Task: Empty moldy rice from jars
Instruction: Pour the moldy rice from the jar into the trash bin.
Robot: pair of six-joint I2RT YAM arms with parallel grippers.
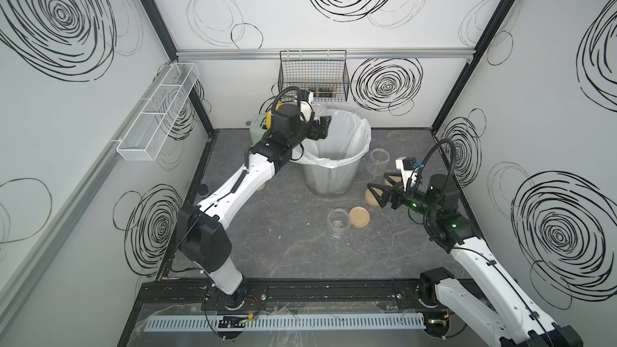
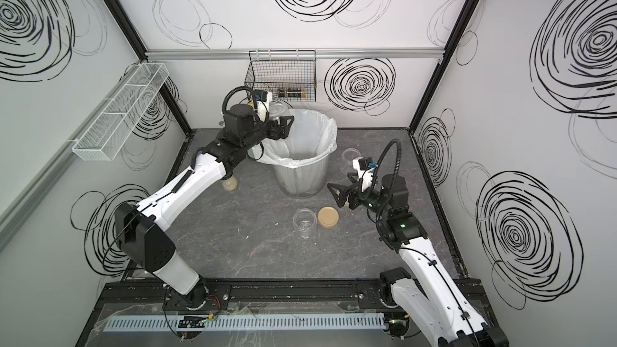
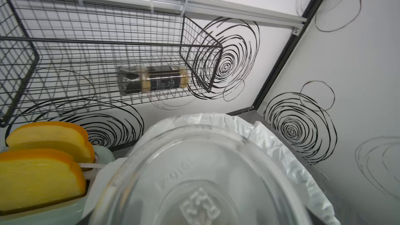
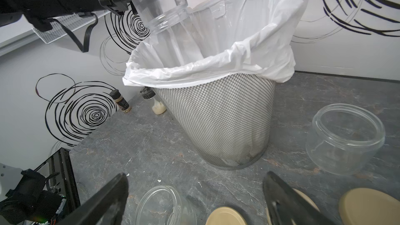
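I am holding one clear cylindrical wide-mouth jar [image 4: 161, 3] tipped over, its mouth pointing down into the white plastic liner [image 4: 238, 46] of the silver mesh wastebasket [image 4: 216, 126]. My left gripper [image 1: 320, 129] is pinching it by its sides near the base (the walls are looking see-through, and I cannot make out grains inside). A second clear jar [image 1: 378, 161] is standing open just right of the wastebasket. A third clear jar [image 1: 339, 222] is standing open nearer the front, with a flat round tan lid [image 1: 359, 217] lying just beside it. My right gripper [image 1: 374, 195] is hovering with its jaws spread wide, gripping nothing, over a second tan lid [image 1: 369, 200] and a third tan lid [image 1: 391, 180] on the dark grey marbled tabletop [image 1: 283, 255].
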